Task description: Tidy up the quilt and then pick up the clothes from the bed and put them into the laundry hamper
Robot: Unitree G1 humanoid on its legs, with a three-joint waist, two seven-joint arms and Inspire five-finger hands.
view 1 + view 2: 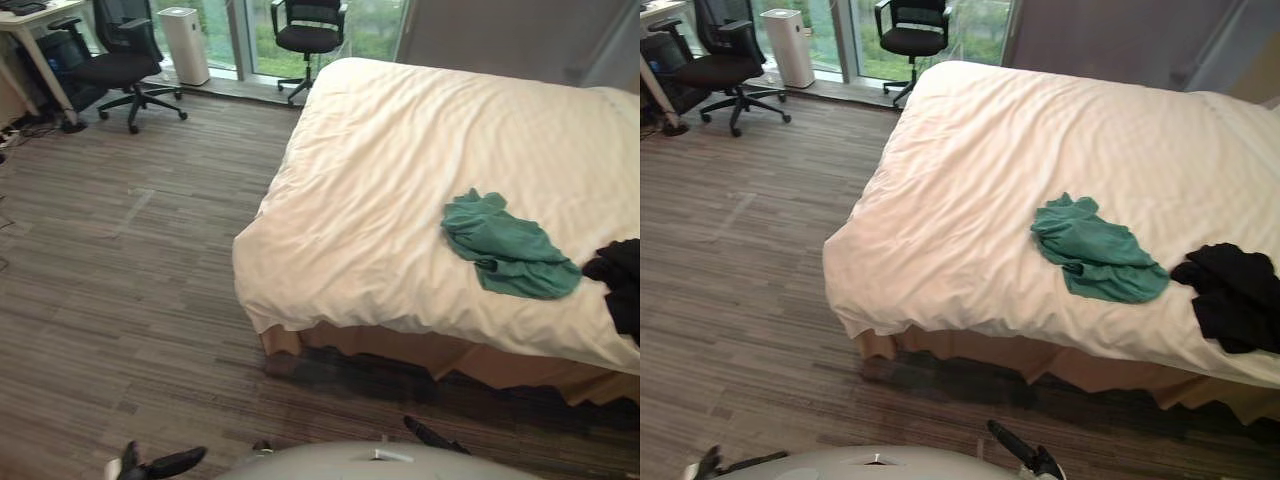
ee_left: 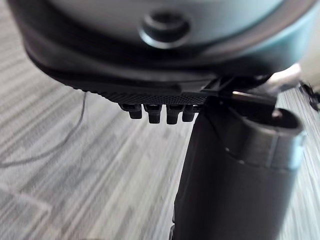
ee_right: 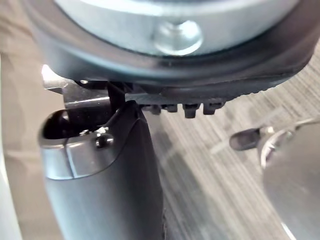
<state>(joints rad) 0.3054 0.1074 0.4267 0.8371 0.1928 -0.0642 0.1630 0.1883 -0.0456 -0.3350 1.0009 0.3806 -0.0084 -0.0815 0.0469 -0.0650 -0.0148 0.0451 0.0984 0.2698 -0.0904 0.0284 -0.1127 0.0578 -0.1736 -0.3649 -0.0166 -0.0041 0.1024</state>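
A cream quilt lies spread smooth over the bed, hanging over its near edge. On it, toward the near right side, lies a crumpled green garment. Just right of that sits a black garment near the bed's edge. My left hand hangs low over the floor at the lower left, fingers relaxed and holding nothing. My right hand hangs low in front of the bed's near side, also relaxed and holding nothing. Both hands are well short of the clothes. The wrist views show each thumb over bare floor.
Striped wood floor stretches left of the bed. At the back stand two black office chairs, a white tower appliance by the window, and a desk in the far left corner.
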